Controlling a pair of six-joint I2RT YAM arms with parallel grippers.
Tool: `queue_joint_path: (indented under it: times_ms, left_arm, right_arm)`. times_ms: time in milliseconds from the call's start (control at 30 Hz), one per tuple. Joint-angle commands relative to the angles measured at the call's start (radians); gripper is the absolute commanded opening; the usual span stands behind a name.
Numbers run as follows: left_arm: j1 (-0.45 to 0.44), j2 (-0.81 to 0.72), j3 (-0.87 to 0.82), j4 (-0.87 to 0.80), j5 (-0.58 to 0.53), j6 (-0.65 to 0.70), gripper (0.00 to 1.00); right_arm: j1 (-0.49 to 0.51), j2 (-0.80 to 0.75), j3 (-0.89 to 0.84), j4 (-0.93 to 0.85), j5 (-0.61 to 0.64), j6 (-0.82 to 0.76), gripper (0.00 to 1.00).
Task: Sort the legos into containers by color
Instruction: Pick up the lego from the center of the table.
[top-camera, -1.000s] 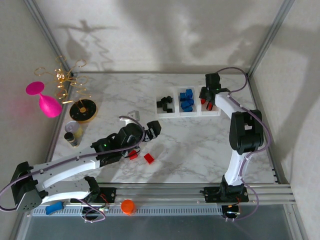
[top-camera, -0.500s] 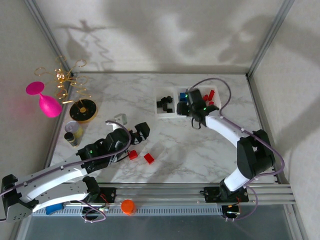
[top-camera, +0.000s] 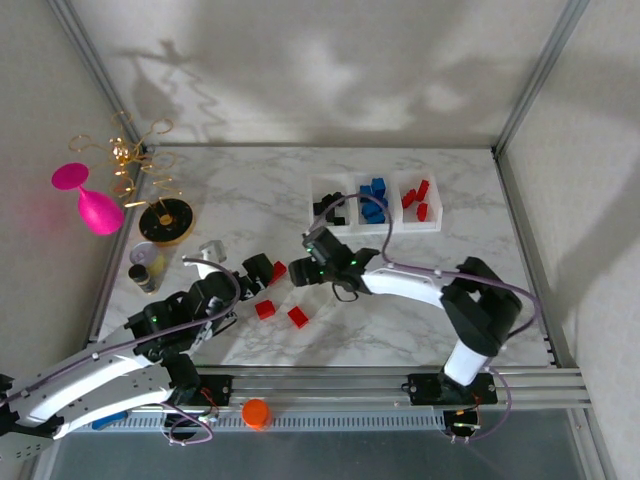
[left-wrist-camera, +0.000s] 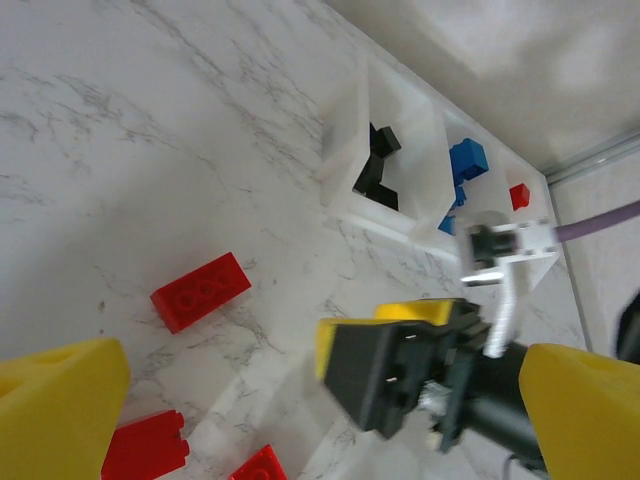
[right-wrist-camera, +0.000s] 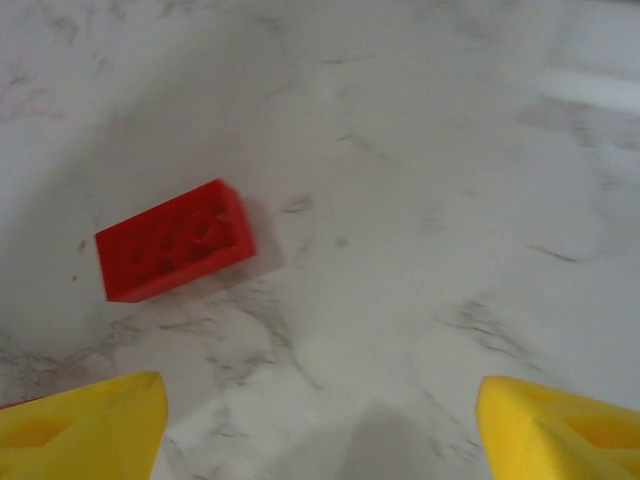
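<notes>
Holds nothing in either gripper: left gripper (left-wrist-camera: 320, 400) and right gripper (right-wrist-camera: 320, 425) both spread wide, close together. Counts three loose red legos: one red lego (right-wrist-camera: 172, 252) just ahead of the right gripper, two other red legos (left-wrist-camera: 145, 445) (left-wrist-camera: 262, 465) near the left gripper. Counts three containers (left-wrist-camera: 345, 150) in a row beyond both grippers, side by side: black legos (left-wrist-camera: 378, 170) at one end, blue legos (top-camera: 373, 200) in the middle, three binned red legos (top-camera: 421, 211) at the other end
</notes>
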Motion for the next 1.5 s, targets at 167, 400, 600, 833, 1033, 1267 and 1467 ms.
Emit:
queue_joint_path:
  times_ms: [167,400,600,833,1033,1267,1467]
  left_arm:
    - [0.006,-0.074,-0.01,-0.13,-0.067,-0.076,1.0]
    - [0.007,-0.128,-0.016,-0.166,-0.087,-0.091,1.0]
    - [0.007,-0.136,-0.016,-0.179,-0.095,-0.098,1.0]
    - [0.007,-0.134,-0.015,-0.175,-0.098,-0.094,1.0]
    - [0.007,-0.121,-0.013,-0.157,-0.094,-0.088,1.0]
    - [0.007,-0.098,-0.001,-0.143,-0.087,-0.078,1.0]
    - [0.007,-0.087,0.011,-0.129,-0.082,-0.065,1.0]
  right_arm:
    - [0.059,0.182,0.153,0.083,-0.01,-0.153,0.91]
    - [0.071,0.285,0.24,0.066,-0.026,-0.28,0.99]
    - [0.072,0.357,0.311,0.035,-0.023,-0.319,0.99]
    - [0.077,0.409,0.357,0.009,-0.017,-0.328,0.92]
    - [0.078,0.416,0.363,0.002,0.007,-0.319,0.8]
    - [0.078,0.378,0.336,0.002,0.012,-0.297,0.68]
    - [0.067,0.308,0.288,0.002,0.016,-0.262,0.6]
